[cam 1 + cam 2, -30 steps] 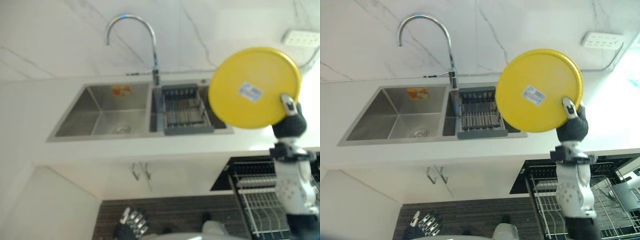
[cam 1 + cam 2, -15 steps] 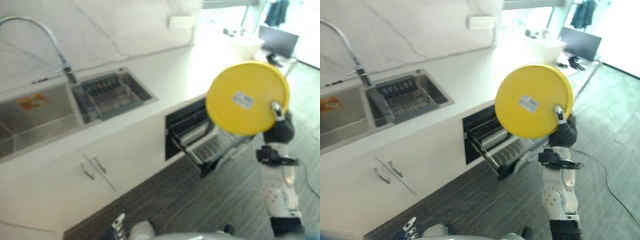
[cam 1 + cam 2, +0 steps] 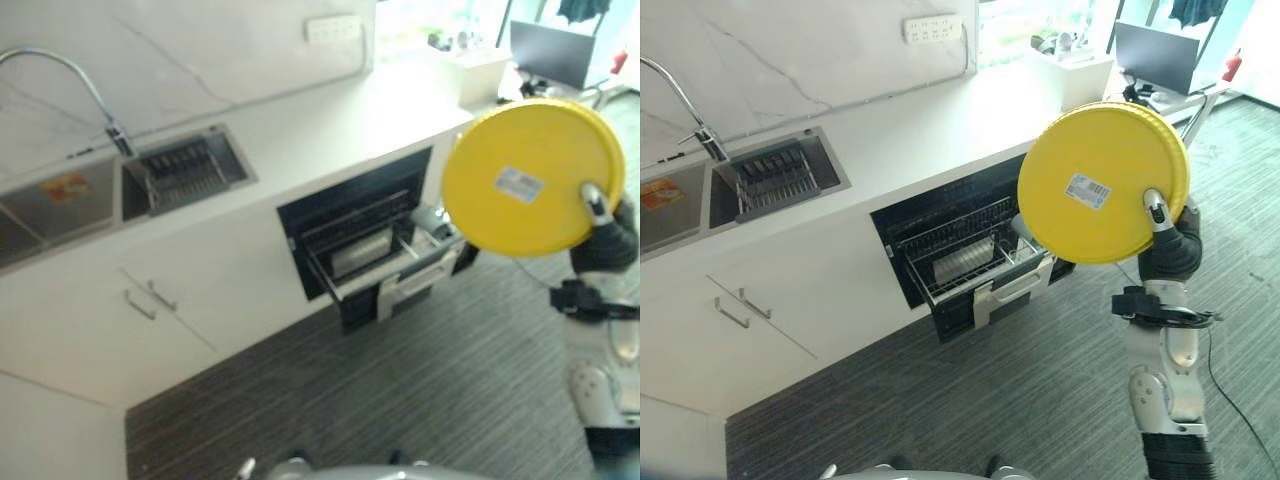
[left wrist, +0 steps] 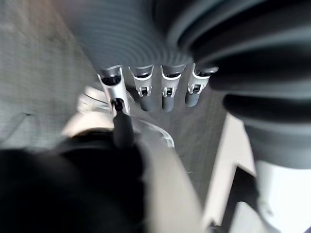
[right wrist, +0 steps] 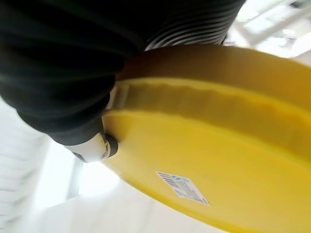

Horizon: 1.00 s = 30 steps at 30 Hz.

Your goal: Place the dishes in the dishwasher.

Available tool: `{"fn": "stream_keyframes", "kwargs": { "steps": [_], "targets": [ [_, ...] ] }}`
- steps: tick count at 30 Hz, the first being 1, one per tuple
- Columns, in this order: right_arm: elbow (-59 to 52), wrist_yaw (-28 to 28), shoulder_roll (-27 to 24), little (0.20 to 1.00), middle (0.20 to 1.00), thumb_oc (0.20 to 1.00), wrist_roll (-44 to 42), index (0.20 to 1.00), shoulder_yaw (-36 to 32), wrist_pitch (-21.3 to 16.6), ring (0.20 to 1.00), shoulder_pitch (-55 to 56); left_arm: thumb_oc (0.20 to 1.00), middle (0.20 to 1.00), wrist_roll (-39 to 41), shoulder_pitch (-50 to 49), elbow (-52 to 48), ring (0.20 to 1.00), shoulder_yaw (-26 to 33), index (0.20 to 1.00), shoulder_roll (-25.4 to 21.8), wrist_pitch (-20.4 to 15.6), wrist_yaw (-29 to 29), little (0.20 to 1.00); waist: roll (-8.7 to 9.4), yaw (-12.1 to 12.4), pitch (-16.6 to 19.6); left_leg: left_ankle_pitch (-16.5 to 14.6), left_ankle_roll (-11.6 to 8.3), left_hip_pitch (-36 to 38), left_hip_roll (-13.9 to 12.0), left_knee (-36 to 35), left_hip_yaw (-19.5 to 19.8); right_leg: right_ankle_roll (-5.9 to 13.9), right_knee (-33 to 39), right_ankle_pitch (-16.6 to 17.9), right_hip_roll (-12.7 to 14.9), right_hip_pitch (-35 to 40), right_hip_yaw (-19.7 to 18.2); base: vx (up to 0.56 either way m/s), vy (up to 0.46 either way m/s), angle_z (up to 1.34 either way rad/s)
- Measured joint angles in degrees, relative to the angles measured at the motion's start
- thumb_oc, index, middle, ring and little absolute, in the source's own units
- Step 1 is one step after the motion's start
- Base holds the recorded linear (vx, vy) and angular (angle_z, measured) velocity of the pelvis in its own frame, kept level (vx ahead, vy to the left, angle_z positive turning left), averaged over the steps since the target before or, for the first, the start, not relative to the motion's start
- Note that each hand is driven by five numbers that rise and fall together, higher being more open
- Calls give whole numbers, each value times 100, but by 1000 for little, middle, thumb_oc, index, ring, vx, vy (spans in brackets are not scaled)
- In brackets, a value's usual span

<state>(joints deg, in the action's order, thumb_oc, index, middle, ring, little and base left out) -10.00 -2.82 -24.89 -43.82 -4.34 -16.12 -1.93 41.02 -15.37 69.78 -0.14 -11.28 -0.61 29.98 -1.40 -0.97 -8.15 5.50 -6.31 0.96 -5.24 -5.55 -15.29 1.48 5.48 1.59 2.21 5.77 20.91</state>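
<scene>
Above striped floor [image 3: 940,390]: right hand [image 3: 1168,250] gripping yellow plate [image 3: 1100,180].

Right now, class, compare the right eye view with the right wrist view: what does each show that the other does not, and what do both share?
The right eye view alone shows the open dishwasher with its wire rack pulled out under the white counter, the sink with its tap, and the striped floor. The right wrist view alone shows the plate's raised rim from very close. Both show the yellow plate with a sticker on its underside, held up in the right hand, whose thumb presses on it.
</scene>
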Motion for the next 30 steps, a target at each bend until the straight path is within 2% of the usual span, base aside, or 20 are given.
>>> {"fn": "stream_keyframes", "kwargs": {
  "steps": [2, 3, 4, 6, 8, 10, 13, 15, 16, 17, 19, 20, 21, 22, 24, 25, 27, 28, 30],
  "targets": [
    [61, 0, 31, 200, 200, 200, 75, 200, 94, -3, 200, -6, 1000, 1000, 2, 281, 236, 1000, 8, 1000, 22, -21, 22, 1000, 167, 143, -125, 19, -26, -215, -43, 142, -126, -19, -2, -16, 81, -1, 21, 226, 294, 26],
    [92, 73, 32, 200, 200, 200, 130, 200, 111, -3, 200, -26, 1000, 1000, 2, 295, 275, 1000, 5, 1000, 29, 1, 23, 1000, 156, 264, -114, 97, 74, -132, -41, 4, -279, 124, -2, 34, 114, 34, -9, 198, 270, 10],
    [95, 168, 64, 200, 200, 200, 135, 200, 111, 2, 200, -14, 1000, 1000, 2, 290, 291, 1000, 5, 1000, 30, -4, 22, 1000, 220, 292, -125, 72, 176, -23, 60, 4, -290, 219, -2, 36, 210, 112, -38, 235, 306, -16],
    [16, 319, 135, 200, 200, 200, 140, 200, 81, 2, 200, 22, 1000, 1000, -2, 240, 300, 1000, 12, 1000, -9, -8, 20, 1000, 313, 275, -121, -163, 582, 218, 296, 6, -456, 372, -5, -4, 448, 238, -191, 268, 334, -30],
    [-119, 354, 188, 200, 200, 200, 145, 200, -39, 6, 200, 141, 1000, 1000, -116, 311, 255, 1000, 25, 1000, -89, -22, 15, 1000, 434, 196, -119, -352, 852, 312, 490, 4, -501, 503, -150, 83, 639, 297, -253, 206, 275, -19],
    [-219, 347, 254, 200, 200, 200, 166, 200, -78, 4, 200, 174, 1000, 1000, -248, 355, 276, 1000, -3, 1000, -116, -47, -29, 1000, 415, 107, -111, -403, 929, 324, 504, 6, -523, 512, -588, 79, 706, 73, -299, 131, 194, -8],
    [-289, 340, 256, 200, 200, 200, 165, 200, -73, 4, 200, 171, 1000, 1000, -396, 401, 274, 1000, -75, 1000, -180, -76, -31, 1000, 475, 127, -75, -491, 1097, 337, 544, 45, -561, 524, -992, 180, 776, -162, -348, 166, 251, -7],
    [-302, 345, 332, 200, 200, 200, 161, 200, 52, 2, 200, 129, 1000, 1000, -408, 486, 344, 1000, -228, 1000, -170, -89, -58, 1000, 337, 108, -79, -548, 1254, 378, 507, 46, -530, 560, -2249, 196, 865, -783, -703, 178, 157, -1],
    [-302, 351, 344, 200, 200, 200, 166, 200, 161, 1, 200, 156, 1000, 1000, -436, 466, 329, 1000, -277, 1000, -137, -114, -71, 1000, 311, 79, -86, -615, 1260, 461, 503, 44, -517, 696, -2840, 135, 918, -1104, -938, 181, -4, 9],
    [-317, 405, 453, 200, 200, 200, 168, 200, 278, -7, 200, 173, 1000, 1000, -502, 408, 287, 1000, -463, 1000, -184, -160, -150, 1000, 295, 36, -57, -655, 1233, 482, 507, 42, -569, 739, -2989, -17, 955, -1328, -1068, 168, -96, 14],
    [-356, 480, 514, 200, 200, 200, 170, 200, 365, -57, 200, 168, 1000, 1000, -625, 465, 220, 1000, -644, 1000, -367, -177, -268, 1000, 370, -1, 8, -618, 1224, 497, 572, 46, -578, 684, -1472, 25, 1010, -1216, -713, 237, -205, 22],
    [-357, 482, 514, 200, 200, 200, 172, 200, 365, -71, 200, 158, 1000, 1000, -630, 541, 230, 1000, -612, 1000, -399, -166, -298, 1000, 385, -11, 29, -649, 1176, 502, 604, 48, -560, 768, -853, 180, 1091, -1158, -669, 269, -243, 15],
    [-370, 475, 515, 200, 200, 200, 203, 200, 364, -77, 200, 156, 1000, 1000, -682, 637, 324, 1000, -417, 1000, -394, -89, -314, 1000, 417, -13, 53, -691, 1099, 500, 684, 48, -552, 955, -207, 481, 1251, -1089, -757, 248, -231, 7],
    [-401, 462, 512, 200, 200, 200, 228, 200, 363, -77, 200, 157, 1000, 1000, -741, 671, 336, 1000, -405, 1000, -387, -56, -356, 1000, 446, -27, 70, -710, 1073, 509, 730, 49, -539, 1061, 10, 742, 1420, -1122, -807, 248, -291, 14],
    [-430, 240, 524, 200, 200, 200, 342, 200, 348, -56, 200, 168, 1000, 1000, -850, 643, 218, 1000, -403, 1000, -372, -45, -433, 1000, 350, -169, 112, -721, 1054, 606, 673, 49, -393, 1092, 9, 1074, 1542, -1133, -921, 209, -348, 23],
    [-431, 176, 524, 200, 200, 200, 345, 200, 328, -56, 200, 172, 1000, 1000, -851, 601, 193, 1000, -402, 1000, -373, -46, -440, 1000, 362, -170, 131, -719, 1059, 666, 656, 49, -393, 1071, 9, 1093, 1521, -1092, -908, 183, -366, 11],
    [-435, 85, 524, 200, 200, 200, 340, 200, 264, -56, 200, 179, 1000, 1000, -861, 495, 141, 1000, -247, 1000, -400, -21, -484, 1000, 411, -171, 186, -730, 1046, 727, 627, 48, -391, 1053, 2, 1082, 1511, -984, -646, 181, -373, 4],
    [-436, 54, 526, 200, 200, 200, 339, 200, 263, -57, 200, 179, 1000, 1000, -872, 419, 93, 1000, -192, 1000, -400, 27, -515, 1000, 502, -167, 248, -727, 1042, 763, 595, 49, -379, 1038, 5, 1077, 1462, -876, -633, 211, -434, 3],
    [-425, 51, 534, 200, 200, 200, 339, 200, 283, -48, 200, 182, 1000, 1000, -891, 333, 105, 1000, -162, 1000, -410, 72, -580, 1000, 599, -166, 312, -737, 777, 936, 474, 49, -351, 1018, 6, 1093, 1303, -500, -640, 232, -447, 1]
  ]
}}
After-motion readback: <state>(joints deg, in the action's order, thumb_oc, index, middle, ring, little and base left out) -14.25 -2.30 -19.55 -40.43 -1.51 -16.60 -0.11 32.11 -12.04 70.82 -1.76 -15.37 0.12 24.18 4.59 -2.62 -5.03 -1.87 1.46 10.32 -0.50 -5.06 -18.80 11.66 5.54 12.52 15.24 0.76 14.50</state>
